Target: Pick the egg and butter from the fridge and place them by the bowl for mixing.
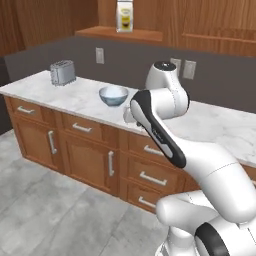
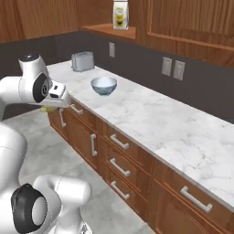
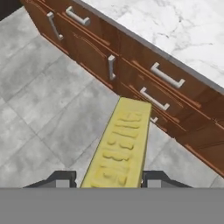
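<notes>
1. Closed around the pale-yellow, box-shaped stick of butter (image 3: pixel 120 146) is the robot's hand (image 3: pixel 109 178), with one dark finger seen on each side of the stick.
2. The butter is held in the air, over the grey tiled floor (image 3: pixel 39 100) and in front of the brown wooden drawers (image 3: pixel 144 74). It is not on the bench yet.
3. The round, light blue-grey bowl (image 1: pixel 113 95) with a white inside is seen on the white marble bench (image 2: pixel 155 123), near the silver toaster (image 1: pixel 62 72). The egg and the fridge cannot be found in these pictures.
4. To do this step well, the butter should be kept gripped firmly and lifted above the bench edge before it is carried over. It should then be set down gently just beside the bowl, not in it.
5. The white arm (image 1: pixel 160 130) is bent at the elbow, and the hand is held higher than the bench top, pointed down toward the floor.
</notes>
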Robot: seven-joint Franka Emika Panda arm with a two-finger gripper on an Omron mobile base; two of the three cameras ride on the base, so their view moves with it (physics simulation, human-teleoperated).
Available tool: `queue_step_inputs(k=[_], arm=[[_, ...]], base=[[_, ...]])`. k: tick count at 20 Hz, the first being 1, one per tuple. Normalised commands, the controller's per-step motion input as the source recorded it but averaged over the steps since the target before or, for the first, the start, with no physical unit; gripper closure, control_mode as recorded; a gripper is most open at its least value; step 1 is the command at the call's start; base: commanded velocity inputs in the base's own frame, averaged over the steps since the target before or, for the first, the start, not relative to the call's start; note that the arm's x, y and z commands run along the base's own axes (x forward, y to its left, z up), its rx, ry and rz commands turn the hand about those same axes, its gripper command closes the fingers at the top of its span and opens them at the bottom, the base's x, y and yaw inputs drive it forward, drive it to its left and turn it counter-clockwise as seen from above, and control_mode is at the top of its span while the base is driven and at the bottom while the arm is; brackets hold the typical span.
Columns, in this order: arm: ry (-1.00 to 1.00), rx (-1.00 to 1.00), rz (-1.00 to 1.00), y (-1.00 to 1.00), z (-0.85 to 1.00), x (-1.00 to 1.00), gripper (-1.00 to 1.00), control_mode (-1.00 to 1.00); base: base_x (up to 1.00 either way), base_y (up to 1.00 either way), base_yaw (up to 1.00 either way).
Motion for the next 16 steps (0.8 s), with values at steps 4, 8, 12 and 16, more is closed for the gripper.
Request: queue_step_inputs(k=[4,8,12,16], arm=[[0.00,0.00,0.00,0.00,0.00,0.00,1.00,1.00],[0.00,0.00,0.00,0.00,0.00,0.00,1.00,1.00],[0.00,0.00,0.00,0.00,0.00,0.00,1.00,1.00],[0.00,0.00,0.00,0.00,0.00,0.00,1.00,1.00]], base=[[0.77,0.31,-0.31],[0.76,0.43,-0.29],[0.70,0.45,-0.34],[0.60,0.42,-0.43]])
